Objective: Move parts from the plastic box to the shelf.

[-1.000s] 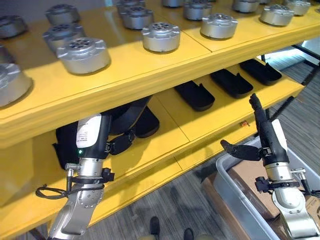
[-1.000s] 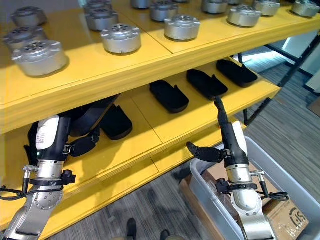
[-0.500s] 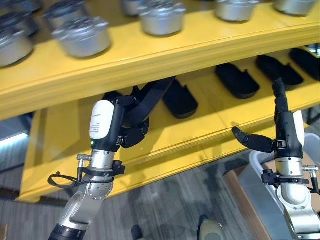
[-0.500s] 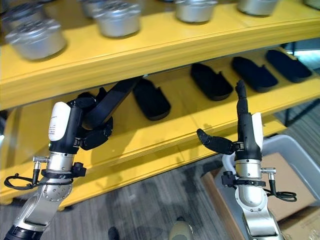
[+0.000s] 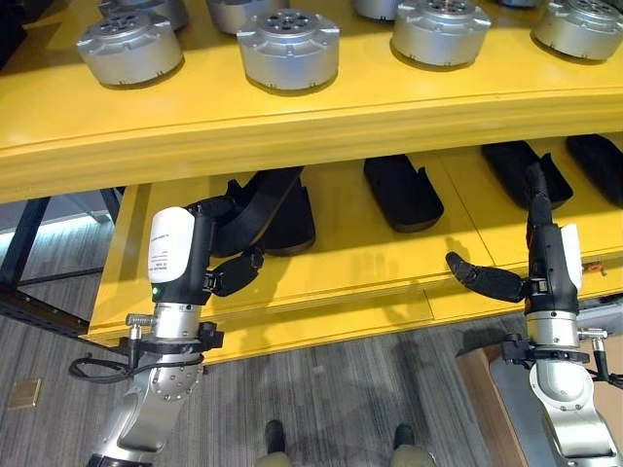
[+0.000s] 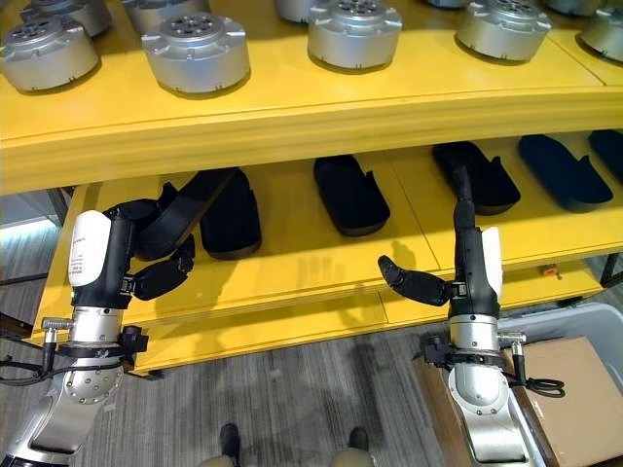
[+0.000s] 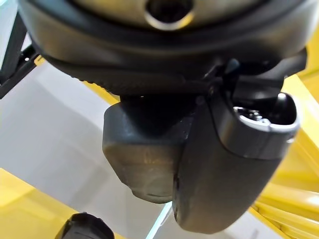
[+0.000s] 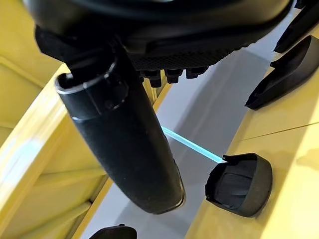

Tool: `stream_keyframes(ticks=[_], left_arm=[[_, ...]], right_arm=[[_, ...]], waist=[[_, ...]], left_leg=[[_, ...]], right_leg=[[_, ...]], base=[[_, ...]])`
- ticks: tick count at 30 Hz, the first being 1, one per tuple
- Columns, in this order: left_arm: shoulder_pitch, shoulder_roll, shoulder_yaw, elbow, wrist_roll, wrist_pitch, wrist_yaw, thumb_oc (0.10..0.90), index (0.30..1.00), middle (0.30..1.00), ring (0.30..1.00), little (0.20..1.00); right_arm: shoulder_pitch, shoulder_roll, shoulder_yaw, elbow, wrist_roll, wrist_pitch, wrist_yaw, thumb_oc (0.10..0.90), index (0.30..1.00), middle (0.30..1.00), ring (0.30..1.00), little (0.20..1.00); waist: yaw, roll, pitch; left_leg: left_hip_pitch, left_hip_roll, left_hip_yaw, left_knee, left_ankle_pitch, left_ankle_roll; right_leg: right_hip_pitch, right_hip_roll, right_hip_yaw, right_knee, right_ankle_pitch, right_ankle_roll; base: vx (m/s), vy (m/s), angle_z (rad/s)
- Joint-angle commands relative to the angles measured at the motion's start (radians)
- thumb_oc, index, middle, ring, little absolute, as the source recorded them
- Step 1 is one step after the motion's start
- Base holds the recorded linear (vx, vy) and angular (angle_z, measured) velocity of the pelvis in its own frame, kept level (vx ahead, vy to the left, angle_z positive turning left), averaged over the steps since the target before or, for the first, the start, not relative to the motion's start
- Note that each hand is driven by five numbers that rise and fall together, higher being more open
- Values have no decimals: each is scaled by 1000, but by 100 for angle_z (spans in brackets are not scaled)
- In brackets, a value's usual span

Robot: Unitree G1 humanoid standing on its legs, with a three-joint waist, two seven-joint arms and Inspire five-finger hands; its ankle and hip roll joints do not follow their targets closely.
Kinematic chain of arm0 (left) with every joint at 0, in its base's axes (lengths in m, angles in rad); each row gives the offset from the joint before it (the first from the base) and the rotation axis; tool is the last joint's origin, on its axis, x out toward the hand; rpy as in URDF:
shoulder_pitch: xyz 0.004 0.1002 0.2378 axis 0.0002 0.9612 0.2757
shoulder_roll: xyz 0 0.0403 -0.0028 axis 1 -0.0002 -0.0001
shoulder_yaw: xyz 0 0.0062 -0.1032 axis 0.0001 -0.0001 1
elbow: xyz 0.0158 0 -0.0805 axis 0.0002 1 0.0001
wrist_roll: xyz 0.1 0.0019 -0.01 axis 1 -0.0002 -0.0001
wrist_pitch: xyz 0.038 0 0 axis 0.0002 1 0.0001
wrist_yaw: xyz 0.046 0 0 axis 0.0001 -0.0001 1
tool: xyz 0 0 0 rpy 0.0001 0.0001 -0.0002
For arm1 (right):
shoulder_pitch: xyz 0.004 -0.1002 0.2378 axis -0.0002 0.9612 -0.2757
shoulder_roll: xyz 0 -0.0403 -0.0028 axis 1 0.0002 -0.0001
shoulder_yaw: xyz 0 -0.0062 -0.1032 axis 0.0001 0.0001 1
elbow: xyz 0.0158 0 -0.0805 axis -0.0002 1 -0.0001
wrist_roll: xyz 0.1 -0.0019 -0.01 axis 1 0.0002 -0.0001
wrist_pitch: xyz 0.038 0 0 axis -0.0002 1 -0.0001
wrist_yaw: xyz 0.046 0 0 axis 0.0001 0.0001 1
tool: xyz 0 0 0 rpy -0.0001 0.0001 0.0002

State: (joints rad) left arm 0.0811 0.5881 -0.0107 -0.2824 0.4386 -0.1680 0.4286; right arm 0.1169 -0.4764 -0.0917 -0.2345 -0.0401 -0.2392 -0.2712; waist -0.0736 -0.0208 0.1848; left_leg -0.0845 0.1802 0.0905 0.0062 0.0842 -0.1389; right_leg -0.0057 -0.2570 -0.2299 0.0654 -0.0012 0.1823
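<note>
My left hand (image 6: 146, 255) is clasping a black part (image 6: 200, 199) over the lower shelf (image 6: 292, 263) — angled for placing; my right hand (image 6: 458, 263) is idling, fingers straight, thumb spread.

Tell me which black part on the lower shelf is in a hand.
The leftmost black part, tilted up off the lower shelf in the left hand; the others lie flat, untouched.

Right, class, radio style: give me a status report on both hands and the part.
Left hand shut on black part, at lower shelf. Right hand open, holding nothing, in front of that shelf. Nothing in the way.
</note>
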Motion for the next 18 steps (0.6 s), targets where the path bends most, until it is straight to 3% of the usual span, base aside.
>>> stream_keyframes(ticks=[1,9,14,18], left_arm=[[-61,48,161,-134,9,-57,139,400,300,300,300,300],[0,56,238,-114,49,-29,165,400,300,300,300,300],[-22,84,244,-93,56,-24,179,400,300,300,300,300],[-39,86,234,-82,61,-17,188,400,300,300,300,300]], right_arm=[[-69,-22,-55,-90,-20,-69,-34,900,1000,1000,1000,1000],[-63,-17,-48,-84,-4,-65,-6,900,1000,1000,1000,1000],[-78,-19,-46,-91,23,-77,2,900,1000,1000,1000,1000],[-99,-12,-30,-98,18,-84,4,900,1000,1000,1000,1000]], waist=[[-3,-52,-100],[19,-84,-104],[35,-104,-65],[33,-91,-45]], left_leg=[[37,24,57,57,-131,40],[40,13,69,75,-154,54],[-71,19,24,233,-205,59],[-139,-38,-5,317,-265,102]], right_leg=[[18,-48,31,-33,6,1],[21,-56,45,-55,34,15],[19,-66,34,-50,50,16],[0,-106,59,-55,129,23]], base=[[0,0,0],[31,24,-3],[-53,7,9],[-36,194,22]])
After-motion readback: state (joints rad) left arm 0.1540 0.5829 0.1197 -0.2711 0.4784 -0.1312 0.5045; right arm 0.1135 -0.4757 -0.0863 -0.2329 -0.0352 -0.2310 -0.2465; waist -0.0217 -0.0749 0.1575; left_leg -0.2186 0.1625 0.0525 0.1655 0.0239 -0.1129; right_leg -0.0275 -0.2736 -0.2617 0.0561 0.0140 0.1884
